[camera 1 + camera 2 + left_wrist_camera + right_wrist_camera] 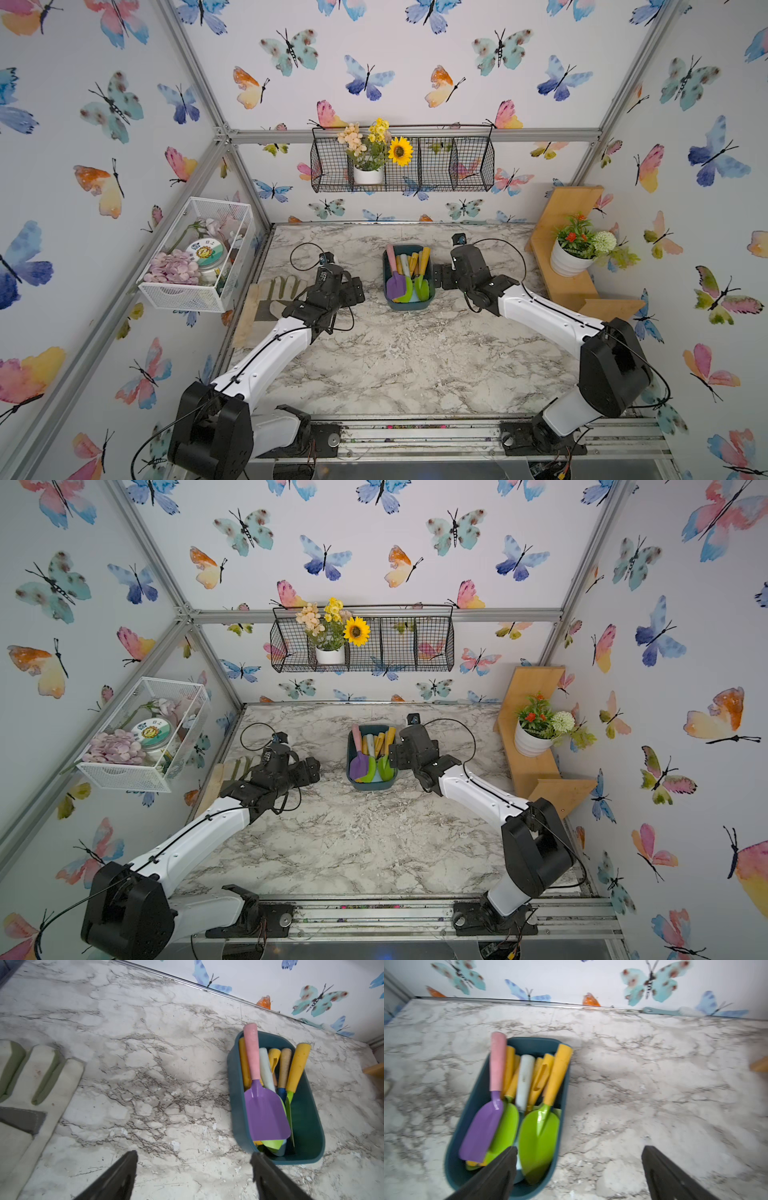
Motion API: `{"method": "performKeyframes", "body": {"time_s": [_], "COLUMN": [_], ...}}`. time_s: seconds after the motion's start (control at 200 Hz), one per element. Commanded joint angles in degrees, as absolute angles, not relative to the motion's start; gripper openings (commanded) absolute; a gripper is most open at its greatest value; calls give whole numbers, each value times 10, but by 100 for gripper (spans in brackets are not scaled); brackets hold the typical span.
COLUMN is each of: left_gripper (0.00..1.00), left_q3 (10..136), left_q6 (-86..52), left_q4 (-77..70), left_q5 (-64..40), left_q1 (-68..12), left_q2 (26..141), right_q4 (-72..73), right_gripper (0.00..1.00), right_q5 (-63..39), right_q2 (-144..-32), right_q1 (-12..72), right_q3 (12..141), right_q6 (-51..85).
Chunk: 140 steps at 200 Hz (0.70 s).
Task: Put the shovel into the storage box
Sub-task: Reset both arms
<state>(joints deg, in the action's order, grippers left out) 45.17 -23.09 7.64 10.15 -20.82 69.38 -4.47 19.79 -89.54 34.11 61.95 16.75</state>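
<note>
Now the left gripper and right gripper gape empty; lift them clear of the pink-handled purple shovel lying in the shallow dark-teal plastic storage box.

I see white walls of watercolour butterflies, aluminium frame rails, a grey-veined marble tabletop, a black wire flower basket hung behind, a wooden corner shelf.
</note>
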Motion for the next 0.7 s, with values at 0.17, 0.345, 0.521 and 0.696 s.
{"method": "performKeyframes", "body": {"time_s": [0.17,0.345,0.521,0.696], "left_gripper": [99,99,99,98], "left_q3": [367,306,237,187], "left_q6": [-111,-86,-80,-54], "left_q4": [-112,-221,-359,-467], "left_q5": [188,206,207,194], "left_q1": [-95,-50,-42,-42], "left_q2": [704,741,764,769], "right_q4": [177,307,411,525], "right_gripper": [100,100,100,99], "right_q5": [325,372,363,350], "right_q2": [-847,-818,-818,-861], "right_q1": [258,208,164,157], "right_q3": [449,345,274,227], "right_q6": [86,37,27,2]}}
